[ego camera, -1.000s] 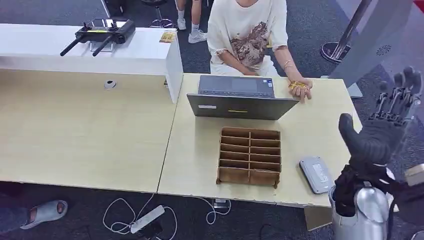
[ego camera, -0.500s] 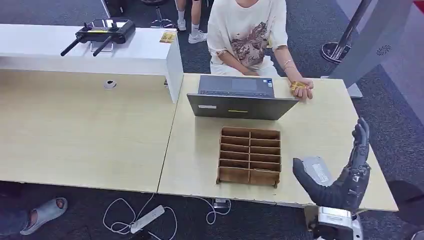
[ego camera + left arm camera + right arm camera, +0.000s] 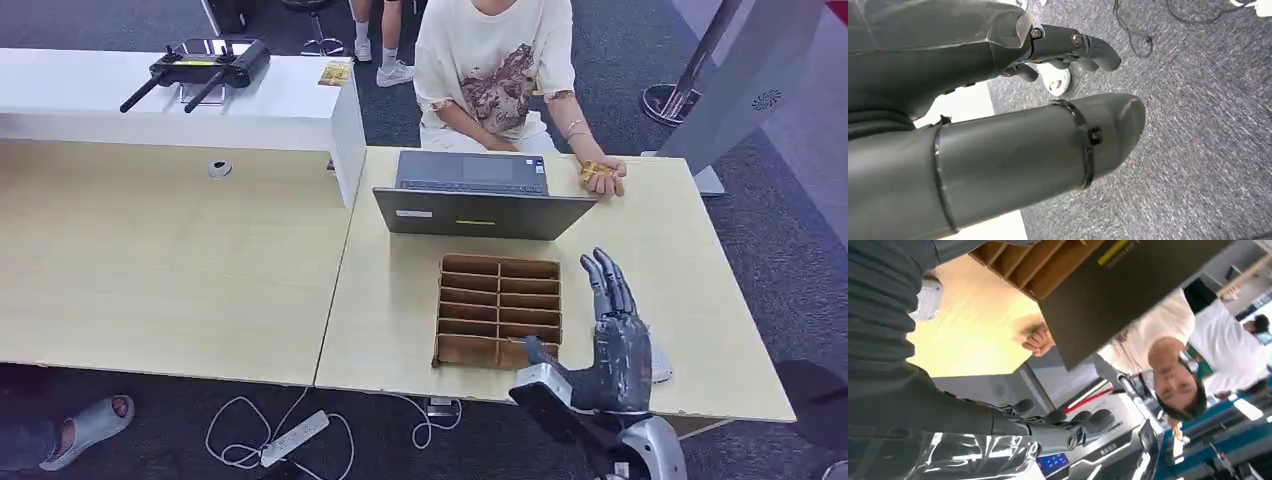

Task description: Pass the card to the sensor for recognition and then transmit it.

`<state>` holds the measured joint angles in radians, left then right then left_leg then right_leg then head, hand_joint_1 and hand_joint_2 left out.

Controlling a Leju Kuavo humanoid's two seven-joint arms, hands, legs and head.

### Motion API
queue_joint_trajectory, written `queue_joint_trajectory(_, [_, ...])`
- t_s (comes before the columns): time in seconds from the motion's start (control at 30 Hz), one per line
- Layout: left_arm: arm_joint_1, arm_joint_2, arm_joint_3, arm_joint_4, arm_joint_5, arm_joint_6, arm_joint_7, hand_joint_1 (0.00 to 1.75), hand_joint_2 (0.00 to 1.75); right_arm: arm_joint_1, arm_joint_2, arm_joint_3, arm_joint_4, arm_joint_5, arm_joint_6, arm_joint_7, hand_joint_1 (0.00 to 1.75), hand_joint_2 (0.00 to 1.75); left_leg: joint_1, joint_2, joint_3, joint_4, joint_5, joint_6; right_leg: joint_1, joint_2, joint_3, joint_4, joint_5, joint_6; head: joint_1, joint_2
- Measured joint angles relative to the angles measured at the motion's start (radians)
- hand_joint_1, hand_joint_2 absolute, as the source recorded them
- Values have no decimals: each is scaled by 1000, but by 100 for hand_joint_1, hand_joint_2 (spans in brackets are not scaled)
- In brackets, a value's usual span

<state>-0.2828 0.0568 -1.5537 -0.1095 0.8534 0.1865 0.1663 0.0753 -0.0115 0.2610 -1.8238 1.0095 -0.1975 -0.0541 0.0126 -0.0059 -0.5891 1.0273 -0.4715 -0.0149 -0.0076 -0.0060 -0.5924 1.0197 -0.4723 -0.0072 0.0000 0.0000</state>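
Note:
A person seated behind the table holds a yellow card (image 3: 596,171) in a hand resting on the far edge. My right hand (image 3: 612,338) hovers tilted upward with its fingers stretched out and apart, holding nothing, just right of the wooden organiser. It covers most of the grey card sensor (image 3: 660,365), of which a pale corner shows. The right wrist view shows the sensor (image 3: 928,297) on the table, the person's hand (image 3: 1037,340), and my right fingers (image 3: 1068,427) empty. My left hand (image 3: 1068,75) hangs over grey carpet, thumb and fingers apart, holding nothing.
A wooden slotted organiser (image 3: 500,310) stands mid-table, with an open laptop (image 3: 480,195) behind it. A white counter (image 3: 180,95) at the back left carries a black controller (image 3: 200,65). A power strip and cables (image 3: 290,435) lie on the floor before the table.
My right hand has come down from raised at the far right and swung left, now over the sensor beside the organiser. The person's hand with the card stays put.

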Motion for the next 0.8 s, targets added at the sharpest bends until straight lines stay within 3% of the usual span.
queue_joint_trajectory(0.33, [1,10,0,0,2,-9,-14,0,0,-52,-31,45,71,51,120,61,0,175,0,0,0,0,0,0,0,0,0,0,0,0,0,0])
queue_joint_trajectory(0.8, [1,9,0,0,-22,-10,-9,0,0,-53,-99,60,99,163,141,151,0,175,0,0,0,0,0,0,0,0,0,0,0,0,0,0])
